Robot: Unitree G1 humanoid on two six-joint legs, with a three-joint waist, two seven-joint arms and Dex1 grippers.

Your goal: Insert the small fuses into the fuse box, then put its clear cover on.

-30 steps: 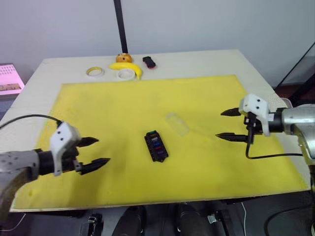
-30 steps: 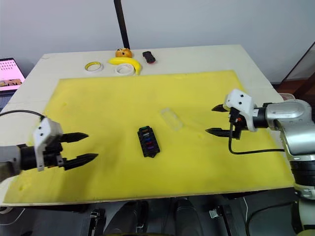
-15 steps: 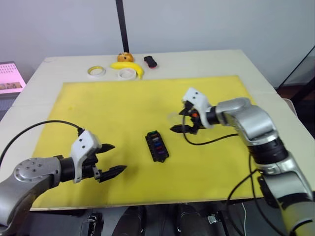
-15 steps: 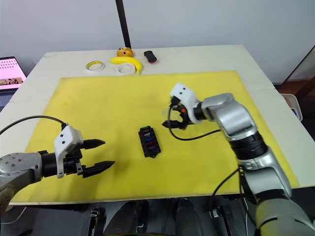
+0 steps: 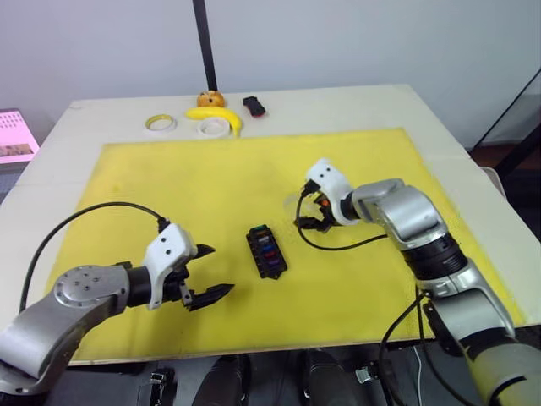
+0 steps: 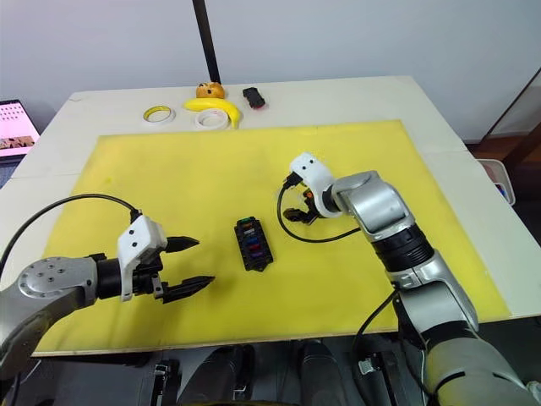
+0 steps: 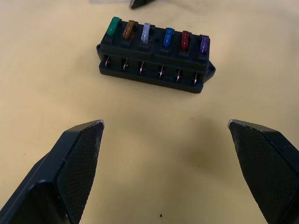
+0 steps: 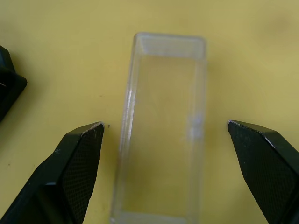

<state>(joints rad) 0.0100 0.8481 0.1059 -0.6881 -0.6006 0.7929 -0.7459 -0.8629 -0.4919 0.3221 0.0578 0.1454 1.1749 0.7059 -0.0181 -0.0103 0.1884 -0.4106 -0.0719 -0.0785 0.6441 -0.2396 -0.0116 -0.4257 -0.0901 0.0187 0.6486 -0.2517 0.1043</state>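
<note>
Already the small fuses point(image 7: 155, 38) sit in the fuse box point(image 7: 155, 63), seemingly six. Spread wide, the right hand point(image 8: 166, 140) straddles the clear cover point(image 8: 162, 126), ungrasped; the left hand point(image 7: 166, 135) gapes empty before the box.

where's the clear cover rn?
The clear cover lies flat on the yellow mat, between the open fingers of the right gripper, just right of the fuse box.

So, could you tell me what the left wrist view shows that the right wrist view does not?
The left wrist view shows the fuse box with six small fuses seated in a row, beyond the open left gripper. The right wrist view shows the clear cover lying between the open right gripper fingers, untouched. Both share the yellow mat beneath.
</note>
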